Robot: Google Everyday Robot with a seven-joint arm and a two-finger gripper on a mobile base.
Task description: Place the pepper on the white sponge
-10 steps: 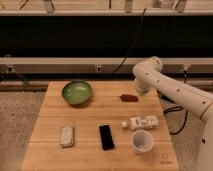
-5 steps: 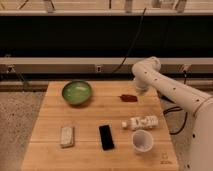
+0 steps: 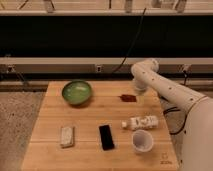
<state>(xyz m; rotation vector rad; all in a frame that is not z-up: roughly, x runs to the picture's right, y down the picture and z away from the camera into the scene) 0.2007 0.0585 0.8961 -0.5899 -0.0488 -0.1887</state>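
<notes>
The pepper point(image 3: 128, 98) is small and dark red and lies on the wooden table point(image 3: 50, 115) at the back right. The gripper point(image 3: 139, 92) is at the end of the white arm, just right of the pepper and low over the table. The white sponge point(image 3: 67, 136) lies flat near the front left of the table, far from the pepper and the gripper.
A green bowl point(image 3: 77, 92) stands at the back left. A black phone point(image 3: 106, 137) lies at the front middle. A white bottle point(image 3: 141, 122) lies on its side at the right, with a white cup point(image 3: 142, 141) in front of it.
The arm has shifted slightly left and down toward the pepper. The objects on the table have not moved.
</notes>
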